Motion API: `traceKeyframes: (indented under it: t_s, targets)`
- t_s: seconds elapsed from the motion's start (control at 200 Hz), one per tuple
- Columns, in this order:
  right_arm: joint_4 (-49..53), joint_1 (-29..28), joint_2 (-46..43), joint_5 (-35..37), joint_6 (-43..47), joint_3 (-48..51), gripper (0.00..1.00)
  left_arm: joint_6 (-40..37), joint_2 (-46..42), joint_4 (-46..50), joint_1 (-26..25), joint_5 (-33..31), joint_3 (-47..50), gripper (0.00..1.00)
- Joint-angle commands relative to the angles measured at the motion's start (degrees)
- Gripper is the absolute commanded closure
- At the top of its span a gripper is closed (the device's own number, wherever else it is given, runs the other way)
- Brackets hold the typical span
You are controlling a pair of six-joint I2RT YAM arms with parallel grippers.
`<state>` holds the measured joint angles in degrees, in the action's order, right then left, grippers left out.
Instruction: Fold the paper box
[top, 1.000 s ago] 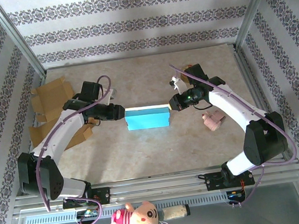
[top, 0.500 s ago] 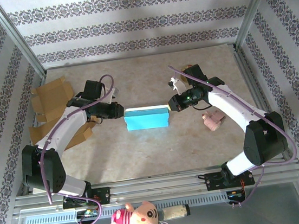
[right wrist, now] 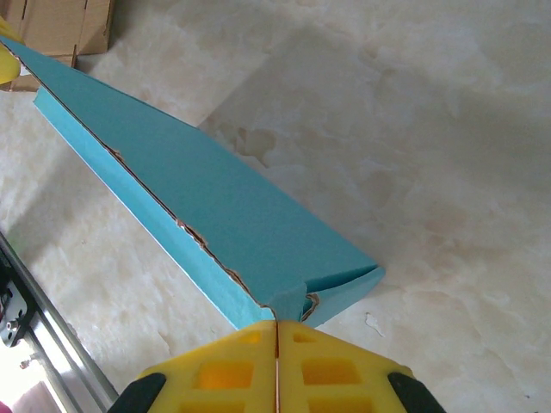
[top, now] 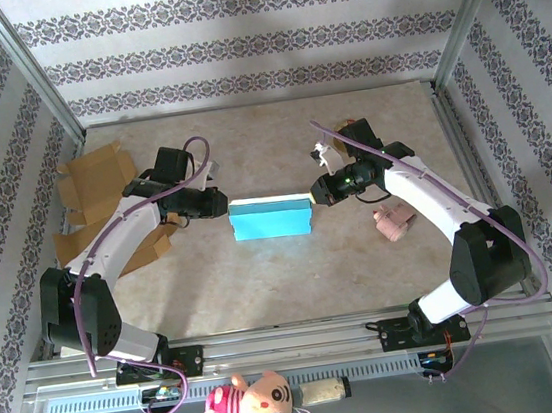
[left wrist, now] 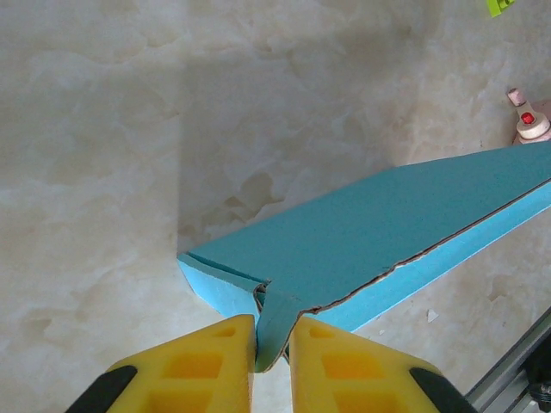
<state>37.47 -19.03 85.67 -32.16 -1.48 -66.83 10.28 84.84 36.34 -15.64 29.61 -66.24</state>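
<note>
The paper box (top: pixel 271 217) is a teal box with its top edge up over the middle of the table between both arms. My left gripper (top: pixel 227 206) is at its left end; in the left wrist view its yellow fingers (left wrist: pixel 207 361) are shut on a small teal tab (left wrist: pixel 274 331) that sticks out of the box (left wrist: pixel 379 232) corner. My right gripper (top: pixel 313 194) is at the box's right end. In the right wrist view its fingers (right wrist: pixel 232 366) are pressed together on the tab (right wrist: pixel 288 303) at that corner of the box (right wrist: pixel 215 206).
Flattened brown cardboard pieces (top: pixel 96 178) lie at the left edge, behind the left arm. A small pink toy (top: pixel 393 220) sits right of the box under the right arm. A pink plush doll (top: pixel 252 408) lies on the near rail.
My left gripper has closed onto the tab at the box's left end and the left arm has shifted slightly. The right gripper and the box have not moved.
</note>
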Motion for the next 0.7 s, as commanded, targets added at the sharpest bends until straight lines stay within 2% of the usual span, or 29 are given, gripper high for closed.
traceKeyframes:
  t_s: [0.0,0.09,0.23,0.695]
  targets:
    - [1.16,-0.52,-1.19,0.83,1.03,0.29,0.92,0.60,0.34,-1.59,0.52,0.08,-1.63,0.91]
    - [1.07,-0.56,-1.16,0.87,0.44,0.29,0.92,1.76,0.15,-3.01,0.46,0.73,-1.01,0.95]
    - [0.48,-0.74,-0.73,1.14,-1.73,0.19,0.92,3.65,0.57,-5.01,0.35,3.04,-0.17,0.95]
    - [-0.78,-1.12,-1.58,3.25,-7.56,0.03,0.90,4.69,0.08,-4.58,0.33,3.06,3.06,0.95]
